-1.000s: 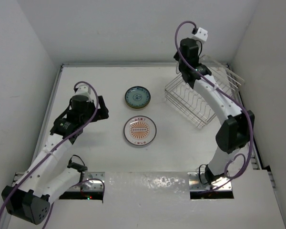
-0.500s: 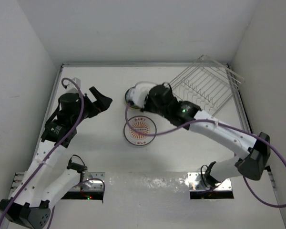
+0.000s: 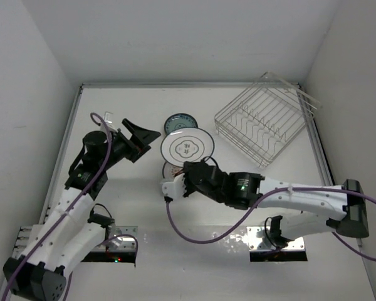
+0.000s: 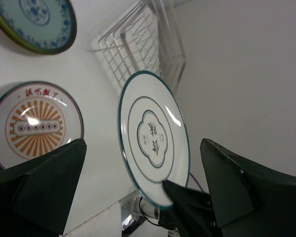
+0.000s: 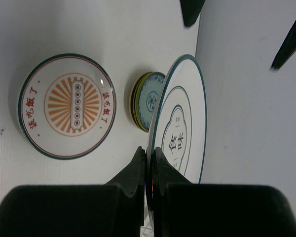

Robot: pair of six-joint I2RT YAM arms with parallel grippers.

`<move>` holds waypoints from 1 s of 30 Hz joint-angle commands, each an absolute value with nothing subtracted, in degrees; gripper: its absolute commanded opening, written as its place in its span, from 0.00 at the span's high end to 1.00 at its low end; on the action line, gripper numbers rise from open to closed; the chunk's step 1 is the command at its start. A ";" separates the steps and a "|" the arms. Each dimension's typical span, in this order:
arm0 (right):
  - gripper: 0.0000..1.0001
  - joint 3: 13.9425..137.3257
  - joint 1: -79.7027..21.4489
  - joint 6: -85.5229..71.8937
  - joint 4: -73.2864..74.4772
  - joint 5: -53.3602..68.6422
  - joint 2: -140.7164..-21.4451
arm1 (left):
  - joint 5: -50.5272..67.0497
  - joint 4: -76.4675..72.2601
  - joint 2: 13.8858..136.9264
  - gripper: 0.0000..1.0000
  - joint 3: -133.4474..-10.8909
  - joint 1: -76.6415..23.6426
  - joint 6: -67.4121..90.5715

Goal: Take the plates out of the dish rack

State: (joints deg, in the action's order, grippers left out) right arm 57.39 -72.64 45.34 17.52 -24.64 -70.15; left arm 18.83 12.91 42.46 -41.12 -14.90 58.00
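Right end effector (image 5: 149, 154) is clamping shut on the rim of the white round plate with a dark teal rim and dark centre emblem (image 3: 187, 148). It's holding the plate tilted, up off the white worktop (image 3: 113, 100), in the middle of the overhead frame.

Left end effector (image 3: 144, 141) is hovering just left of that plate, jaws spread wide, gripping nothing. In its wrist view the plate face is sitting framed between the two black fingers (image 4: 44, 182).

Silvery wire dish rack with a clear plastic frame (image 3: 263, 122) is sitting in the upper right of the overhead frame, well apart from the held plate.

Two more plates are lying flat on the worktop:
- white plate with an orange sunburst and red characters (image 5: 66, 106) — lying below the held one at centre frame, partly hidden from above
- small blue-patterned plate (image 3: 175, 120) — lying just above it in the frame, also partly covered by the held plate

Right wrist view is showing a yellow-green rim under the blue one; can't tell how many are stacked there.
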 commanded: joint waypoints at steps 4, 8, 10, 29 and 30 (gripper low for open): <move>1.00 57.22 -80.94 52.37 4.32 -37.24 -75.41 | 23.55 7.12 45.26 0.24 -38.76 -14.77 61.09; 1.00 56.51 -83.49 54.93 -3.67 -40.07 -77.16 | 22.15 8.53 45.61 0.45 -37.54 -14.85 59.42; 1.00 56.60 -83.67 54.49 -4.22 -40.17 -78.31 | 22.24 7.92 45.88 0.66 -36.74 -14.85 58.98; 0.01 42.28 -73.22 9.43 -2.56 -48.96 -54.78 | 12.84 -4.39 59.39 1.00 -26.72 -16.16 53.88; 0.01 41.84 -71.82 8.45 -1.85 -48.87 -53.89 | 12.57 -5.00 60.46 0.99 -26.46 -16.43 54.05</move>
State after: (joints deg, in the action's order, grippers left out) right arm 42.85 -74.35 20.60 -5.04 -47.51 -56.80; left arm 12.93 4.21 58.37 -26.46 -15.44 53.43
